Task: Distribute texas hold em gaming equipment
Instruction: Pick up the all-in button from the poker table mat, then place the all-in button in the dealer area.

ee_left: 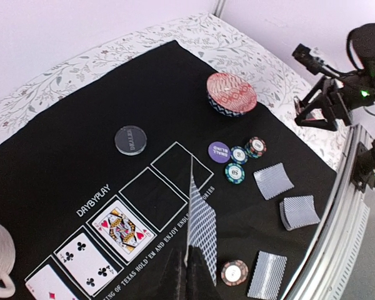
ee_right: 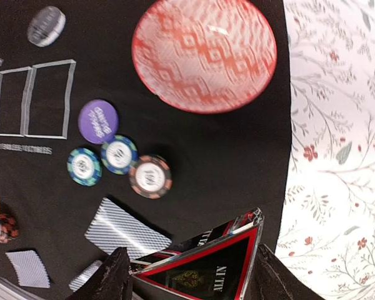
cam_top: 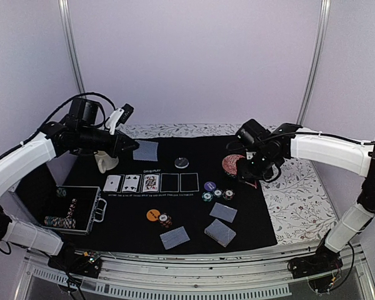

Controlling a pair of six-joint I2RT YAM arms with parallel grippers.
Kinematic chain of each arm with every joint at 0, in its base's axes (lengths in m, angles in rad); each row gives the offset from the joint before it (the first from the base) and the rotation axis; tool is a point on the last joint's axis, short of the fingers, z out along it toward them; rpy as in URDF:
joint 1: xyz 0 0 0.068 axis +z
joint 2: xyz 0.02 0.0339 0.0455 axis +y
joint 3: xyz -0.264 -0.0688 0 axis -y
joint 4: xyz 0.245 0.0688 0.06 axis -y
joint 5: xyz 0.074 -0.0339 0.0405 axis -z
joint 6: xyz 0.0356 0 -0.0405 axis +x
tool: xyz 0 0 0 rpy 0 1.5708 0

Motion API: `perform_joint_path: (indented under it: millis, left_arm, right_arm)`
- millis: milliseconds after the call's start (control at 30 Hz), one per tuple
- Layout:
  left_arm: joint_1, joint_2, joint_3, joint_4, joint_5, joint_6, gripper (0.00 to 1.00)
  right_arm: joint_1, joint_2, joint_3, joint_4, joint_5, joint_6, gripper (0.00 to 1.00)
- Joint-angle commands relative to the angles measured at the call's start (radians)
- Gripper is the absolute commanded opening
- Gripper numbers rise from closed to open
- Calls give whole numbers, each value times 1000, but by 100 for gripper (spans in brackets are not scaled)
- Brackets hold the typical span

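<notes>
My left gripper (cam_top: 129, 145) hangs above the black mat (cam_top: 194, 150), shut on the edge of a face-down playing card (ee_left: 204, 226) with a blue-grey back. It is over the row of card boxes, where three face-up cards (cam_top: 131, 182) fill the left boxes. My right gripper (ee_right: 190, 278) is shut on the red-edged black triangle marker (ee_right: 209, 269), both fingers against its sides, low over the mat's right edge. A purple disc (ee_right: 98, 121) and three striped chips (ee_right: 119, 154) lie close by. The black dealer disc (cam_top: 182, 162) and the orange disc (cam_top: 152, 214) rest on the mat.
A red patterned bowl (ee_right: 204, 53) stands beside my right gripper. The cream mug (cam_top: 105, 161) is under my left arm. An open chip case (cam_top: 75, 209) sits at the left. Face-down cards (cam_top: 223, 212) and a deck (cam_top: 219, 232) lie near the front.
</notes>
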Motion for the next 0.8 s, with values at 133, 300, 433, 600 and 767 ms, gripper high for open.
perform_joint_path:
  millis: [133,300,433,600,767]
  left_arm:
    - [124,-94,-96,126,-78,-115,0]
    - [172,-150,-163,197,-101,-161,0]
    - [178,-150,-189,224,-136,-169,0]
    - [181,-149,-232,279,-153,-177,0]
    - [186,-125,-249,295,-177,-171,0]
  right_arm:
    - [129,80,311,123,12,-155,51]
    - [196,290,519,179,-46,-269,50]
    - [223,455,678,164,-77,-328,50]
    - [245,560,795,155,-116,-363,50]
    - [262,570,778,163,-128,-361,50]
